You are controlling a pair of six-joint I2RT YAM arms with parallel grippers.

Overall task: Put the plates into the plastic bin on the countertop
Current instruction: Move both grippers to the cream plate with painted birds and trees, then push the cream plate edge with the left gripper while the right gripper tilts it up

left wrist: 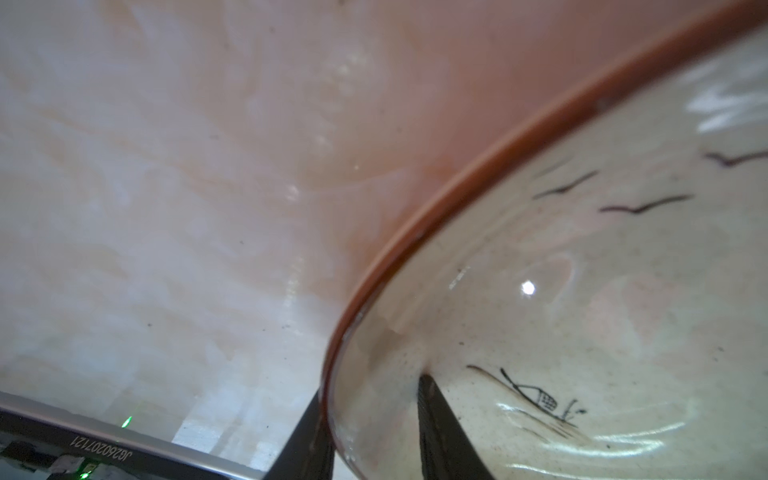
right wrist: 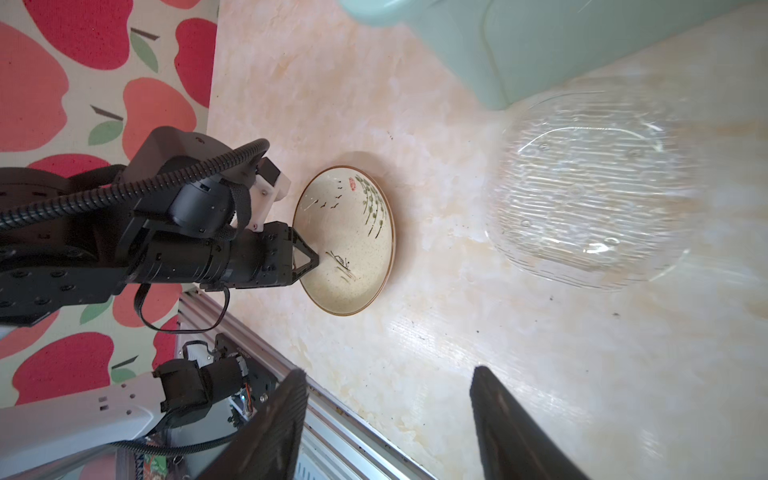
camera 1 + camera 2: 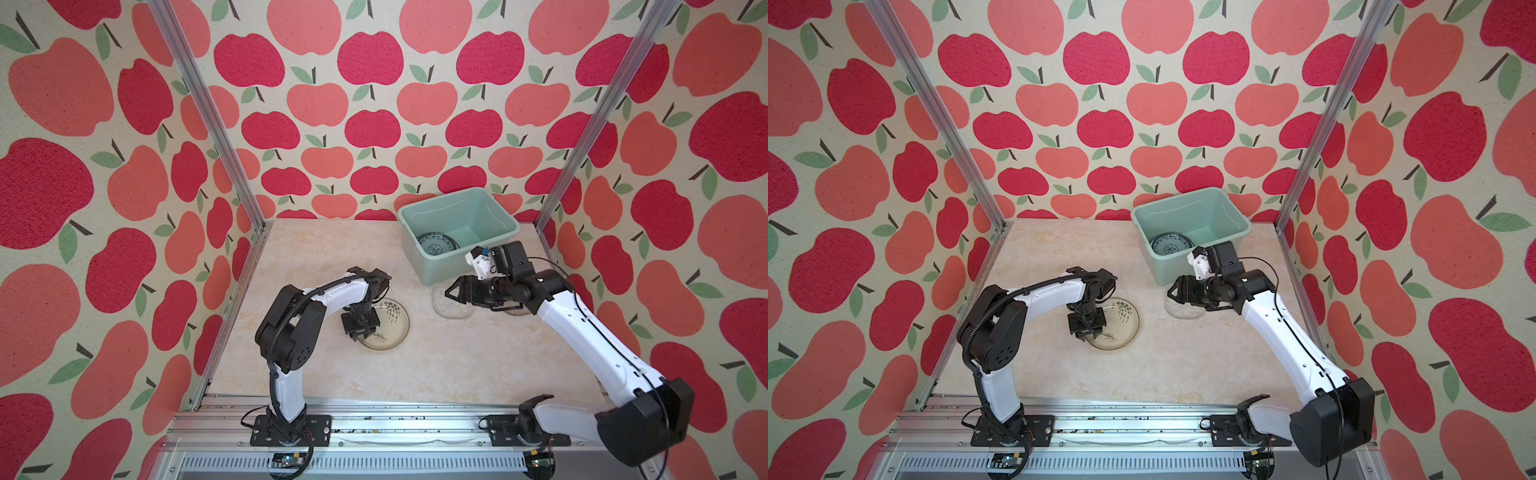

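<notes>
Clearly the left gripper (image 2: pixel 312 263) pinches the cream plate (image 2: pixel 353 249) by its rim; glazed, shallowly held, it could slip when lifted. Meanwhile the right gripper (image 2: pixel 390 370) gapes empty, glass plate (image 2: pixel 590 191) just ahead.

The left arm (image 3: pixel 286 395) and right arm (image 3: pixel 582 332) pair white shells with black joint housings; ribbed black conduit (image 2: pixel 104 194) and a thin looped black cable (image 2: pixel 183 331) trail the left.

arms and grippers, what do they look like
Left arm and right arm: white shells, black joints. Black ribbed hose along the left, thin black cable on the right. Black triangular fingers; white wrist camera mounts.
</notes>
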